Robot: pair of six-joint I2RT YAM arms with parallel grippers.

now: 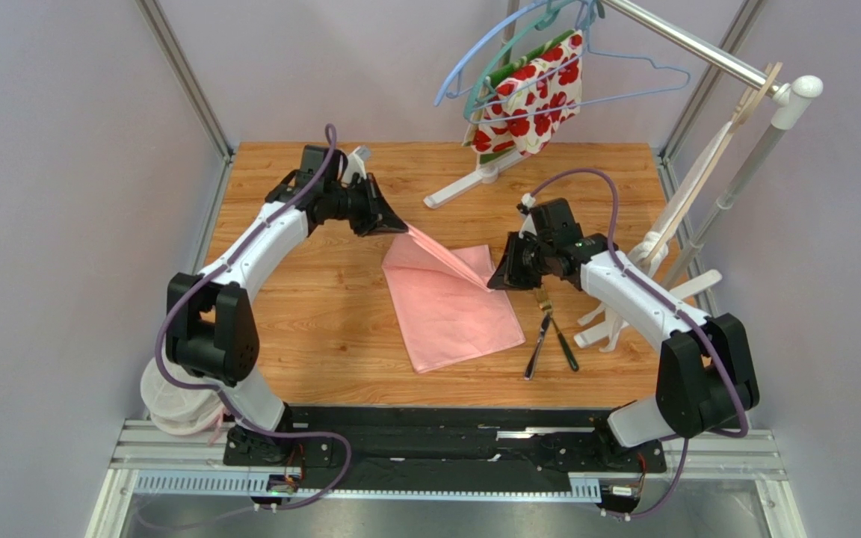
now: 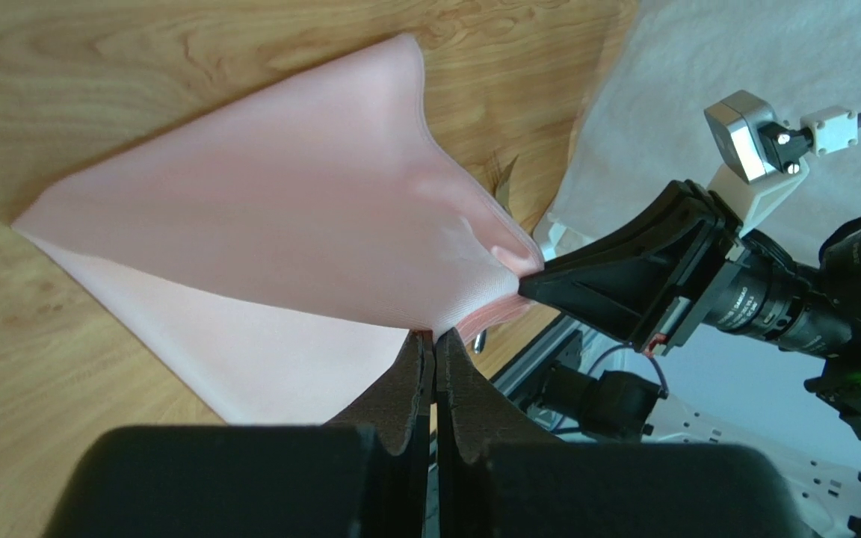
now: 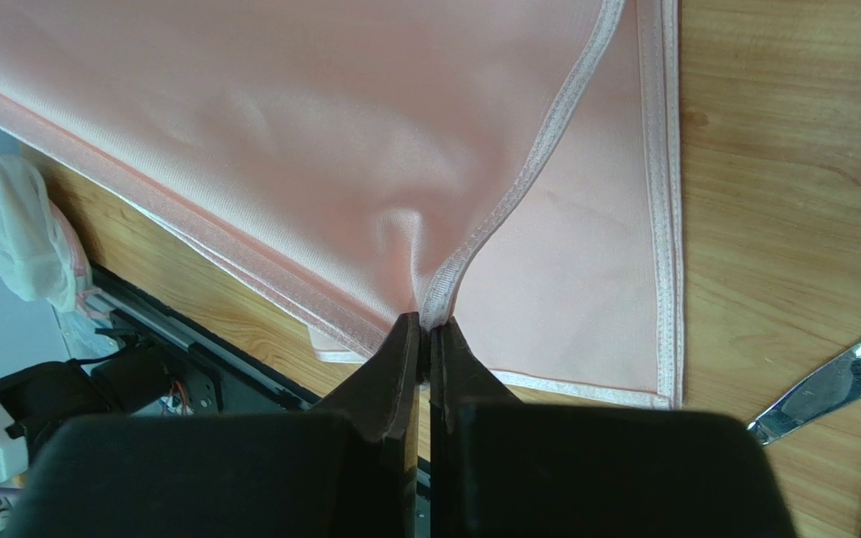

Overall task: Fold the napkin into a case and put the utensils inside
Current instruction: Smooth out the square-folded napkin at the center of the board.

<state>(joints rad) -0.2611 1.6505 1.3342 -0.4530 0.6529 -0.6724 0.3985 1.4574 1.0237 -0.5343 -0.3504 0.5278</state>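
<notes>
Cloth, a plain light-pink shiny napkin [image 1: 452, 308], lies on the wooden desk [image 1: 312, 314], its far edge held up between the left end effector [image 1: 398, 228] and the right end effector [image 1: 500, 277], each pinching a corner. The rest spreads toward the arm bases, so the fold likely goes that way. The slim metal utensils [image 1: 547, 336] lie just right of it, nearer the right arm.

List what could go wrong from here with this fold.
1. The left gripper and right gripper pinch the napkin only at its edge, with their very tips. The shiny cloth may slip out mid-fold.
2. The utensils lie close beside the napkin's right edge, near the right gripper. A low sweep might knock them or drag cloth over them.
</notes>
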